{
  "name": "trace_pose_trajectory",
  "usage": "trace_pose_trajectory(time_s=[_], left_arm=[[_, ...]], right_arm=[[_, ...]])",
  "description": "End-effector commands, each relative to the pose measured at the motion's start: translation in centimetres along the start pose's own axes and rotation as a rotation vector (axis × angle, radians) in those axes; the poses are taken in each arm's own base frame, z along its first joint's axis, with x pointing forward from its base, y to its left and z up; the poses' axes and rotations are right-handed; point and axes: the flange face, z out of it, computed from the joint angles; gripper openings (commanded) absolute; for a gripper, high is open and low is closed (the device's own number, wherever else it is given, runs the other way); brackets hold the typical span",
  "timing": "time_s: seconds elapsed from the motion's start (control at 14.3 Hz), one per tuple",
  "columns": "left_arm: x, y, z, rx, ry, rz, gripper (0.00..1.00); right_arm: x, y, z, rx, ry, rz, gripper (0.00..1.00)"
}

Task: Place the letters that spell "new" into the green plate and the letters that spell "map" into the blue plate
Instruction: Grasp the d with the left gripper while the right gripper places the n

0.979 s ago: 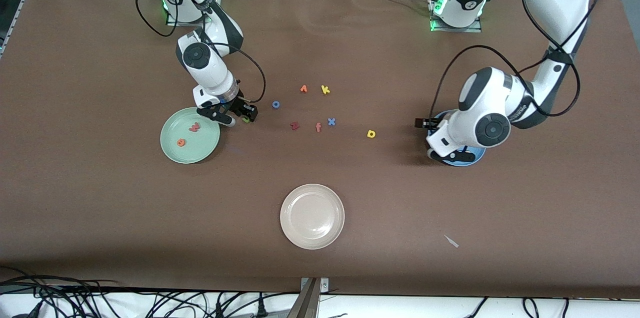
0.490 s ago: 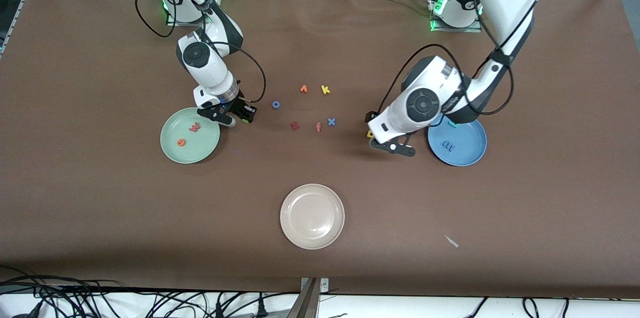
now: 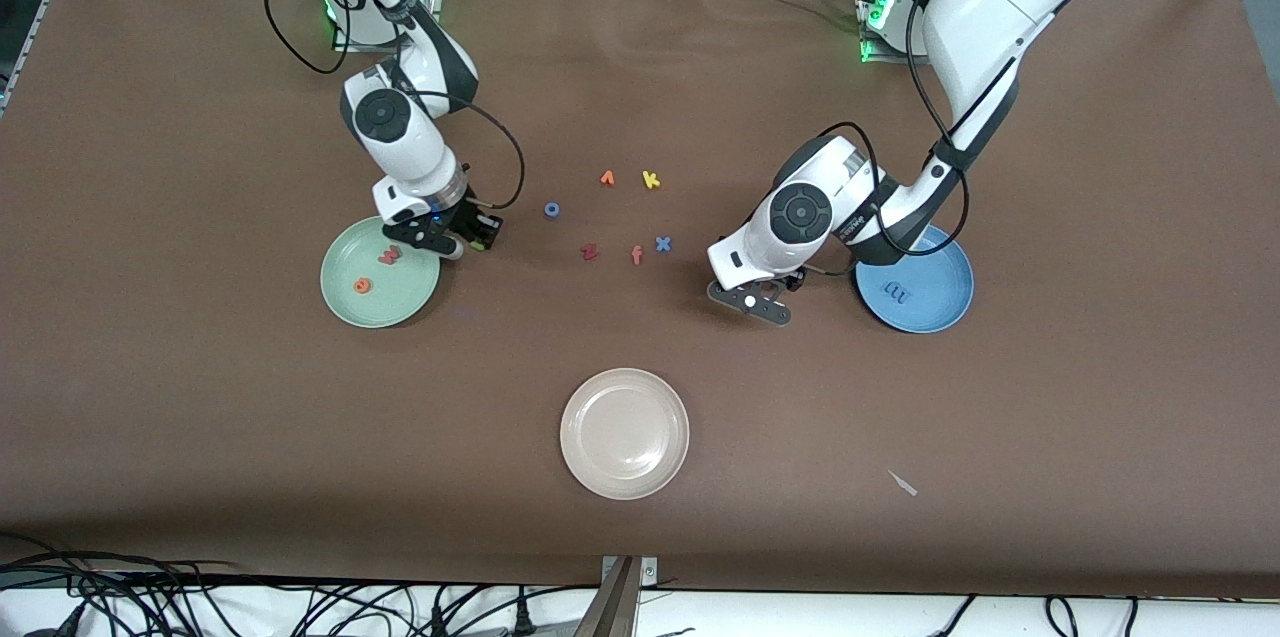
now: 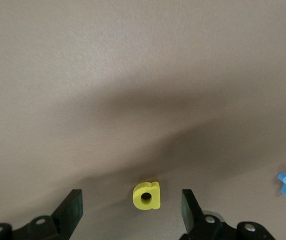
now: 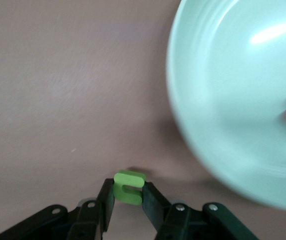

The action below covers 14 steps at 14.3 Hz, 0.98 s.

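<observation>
Table [image 3: 200,417]: brown worktop, the loose letters near its middle, the three plates spread across the half toward the front camera.
Green plate [image 3: 400,302]: toward the right arm's end; the salmon-red w [image 3: 389,256] and orange e [image 3: 362,286] lie in it.
Blue plate [image 3: 940,302]: toward the left arm's end; the blue m [image 3: 895,293] lies in it. I cannot make out the teal p here.
Beige plate [image 3: 625,433]: nearest the front edge, with nothing in it that I can see.
Right gripper [image 3: 478,235]: clamped on the green n [image 5: 129,187], just off the green plate's rim, over bare table.
Risk, right: the n is pinched by one end only, so I judge it could twist or slip out on the way over the rim and land beside the plate.
Left gripper [image 4: 132,210]: fingers spread wide, straddling the yellow a [image 4: 146,195], which lies flat on the table between the loose letters and the blue plate.
Risk, left: the a sits slightly off-centre between the fingers, so closing might nudge it sideways or tip it up instead of catching it.
Distractors: blue x [image 3: 662,243], orange f [image 3: 636,255], dark red z [image 3: 589,252] and yellow k [image 3: 650,179] lie close together; the x is the nearest to the left gripper, and a drift that way could snag it.
</observation>
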Motion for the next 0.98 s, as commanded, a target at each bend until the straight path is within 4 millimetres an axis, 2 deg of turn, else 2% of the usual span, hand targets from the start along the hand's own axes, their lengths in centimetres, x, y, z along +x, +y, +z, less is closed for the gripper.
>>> trace_pose_trajectory(time_s=[0.0, 0.07, 0.21, 0.28, 0.35, 0.49, 0.56, 0.63, 0.77, 0.84, 0.91], left_arm=[[0.2, 0.3, 0.9, 0.037, 0.009, 0.040, 0.82], [0.1, 0.6, 1.4, 0.038, 0.002, 0.044, 0.80], [0.0, 1.1, 1.5, 0.040, 0.001, 0.050, 0.69], [-0.1, 1.1, 1.6, 0.040, 0.000, 0.051, 0.67], [-0.1, 1.1, 1.7, 0.040, -0.002, 0.052, 0.55], [-0.1, 1.1, 1.6, 0.041, 0.000, 0.053, 0.15], [-0.1, 1.0, 1.6, 0.043, -0.001, 0.054, 0.00], [0.0, 0.9, 1.4, 0.045, -0.001, 0.055, 0.00], [0.3, 0.6, 0.6, 0.048, 0.008, 0.049, 0.00], [0.5, 0.1, -0.2, 0.052, 0.018, 0.039, 0.00], [0.6, -0.6, -2.1, 0.065, 0.037, 0.030, 0.00]], right_arm=[[3.5, 3.3, -4.8, -0.049, 0.027, -0.140, 0.15], [5.1, 5.2, -5.4, -0.056, 0.030, -0.169, 0.15], [6.5, 7.7, -5.8, -0.064, 0.023, -0.218, 0.15], [7.0, 8.7, -5.6, -0.067, 0.021, -0.207, 0.19], [7.1, 8.9, -5.5, -0.067, 0.017, -0.197, 0.37], [7.2, 8.8, -6.0, -0.062, 0.026, -0.185, 0.87], [7.4, 8.7, -6.8, -0.051, 0.036, -0.163, 1.00], [7.5, 8.5, -7.7, -0.051, 0.035, -0.159, 1.00], [9.3, 7.7, -11.0, -0.074, 0.005, -0.153, 1.00], [10.7, 7.2, -13.6, -0.093, -0.022, -0.146, 1.00], [12.0, 6.5, -16.7, -0.112, -0.051, -0.140, 1.00]])
